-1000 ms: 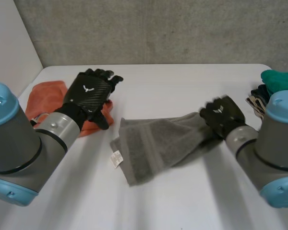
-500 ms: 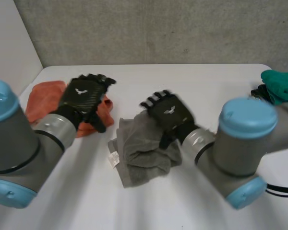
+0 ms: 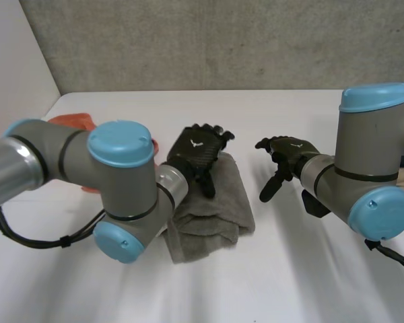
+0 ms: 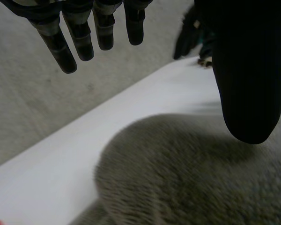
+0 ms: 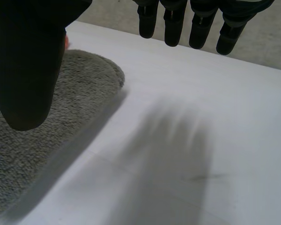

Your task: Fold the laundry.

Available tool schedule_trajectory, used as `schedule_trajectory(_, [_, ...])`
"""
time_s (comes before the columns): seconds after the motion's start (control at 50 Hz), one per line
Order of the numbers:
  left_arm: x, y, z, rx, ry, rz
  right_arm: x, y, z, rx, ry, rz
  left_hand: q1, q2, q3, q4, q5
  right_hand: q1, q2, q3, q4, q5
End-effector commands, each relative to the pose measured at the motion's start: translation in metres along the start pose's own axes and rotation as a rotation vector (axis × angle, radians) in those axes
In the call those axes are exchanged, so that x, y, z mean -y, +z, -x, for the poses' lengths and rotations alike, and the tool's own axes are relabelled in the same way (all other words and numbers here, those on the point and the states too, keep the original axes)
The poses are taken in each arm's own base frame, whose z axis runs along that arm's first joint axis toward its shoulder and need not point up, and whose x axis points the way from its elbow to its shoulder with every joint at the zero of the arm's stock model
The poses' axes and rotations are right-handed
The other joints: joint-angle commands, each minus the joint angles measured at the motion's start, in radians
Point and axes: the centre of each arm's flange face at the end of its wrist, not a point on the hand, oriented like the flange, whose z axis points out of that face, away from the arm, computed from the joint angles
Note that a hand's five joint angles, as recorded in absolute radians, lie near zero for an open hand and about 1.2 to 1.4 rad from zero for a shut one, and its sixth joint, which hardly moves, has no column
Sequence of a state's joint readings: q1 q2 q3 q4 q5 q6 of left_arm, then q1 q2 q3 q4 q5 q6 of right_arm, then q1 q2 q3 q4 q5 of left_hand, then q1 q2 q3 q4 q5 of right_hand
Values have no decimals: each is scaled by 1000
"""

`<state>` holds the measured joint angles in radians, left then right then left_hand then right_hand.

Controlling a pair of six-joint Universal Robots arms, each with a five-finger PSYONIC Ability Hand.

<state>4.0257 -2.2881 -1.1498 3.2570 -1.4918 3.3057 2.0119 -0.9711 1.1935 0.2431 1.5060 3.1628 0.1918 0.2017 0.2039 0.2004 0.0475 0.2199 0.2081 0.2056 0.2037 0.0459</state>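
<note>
The white tabletop [image 3: 289, 276] carries the whole scene. The left arm [image 3: 118, 182] reaches across it from the left and the right arm [image 3: 367, 168] from the right, their light-blue caps nearest the head camera.

A grey terry towel [image 3: 212, 219] lies at the middle of the tabletop, folded over on itself into a thick, uneven bundle with a rounded fold on its far side. An orange cloth [image 3: 73, 121] lies at the far left, mostly hidden behind the left arm and apart from the towel.

The left hand [image 3: 196, 151] is over the far part of the towel. In the left wrist view its fingers [image 4: 61, 49] are straight and spread, released, reaching past the rounded fold of the towel [image 4: 187, 178] with nothing held. Whether the palm touches the cloth cannot be told.

The right hand [image 3: 291, 156] is just beside the towel's right edge, over bare tabletop [image 5: 243, 108]. Its fingers [image 5: 173, 28] hang relaxed and released, and its thumb is just right of the edge of the towel [image 5: 33, 164].

The back of each hand bears a small white emblem, too small to read.
</note>
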Motion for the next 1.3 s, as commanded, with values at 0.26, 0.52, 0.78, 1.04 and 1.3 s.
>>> schedule_trajectory(0.26, [-34,-17,41,202,204,230,-12,2,53,161,-76,46,-17,-27,-29,-26,-47,-45,-34,-31,-29,-46])
schedule_trajectory(0.52, [-46,-49,43,223,234,362,-41,17,71,182,-217,81,-17,-27,-29,-26,-47,-45,-34,-31,-29,-46])
schedule_trajectory(0.78, [8,-60,64,288,276,194,3,-8,62,62,-324,-70,-17,-27,-29,-26,-47,-45,-34,-31,-29,-46])
schedule_trajectory(1.04, [7,-40,70,76,101,78,-1,-11,84,95,-116,-76,-17,-27,-29,-26,-47,-45,-34,-31,-29,-46])
schedule_trajectory(1.3, [-47,-33,62,20,36,286,-44,20,81,121,-123,69,-17,-27,-29,-26,-47,-45,-34,-31,-29,-46])
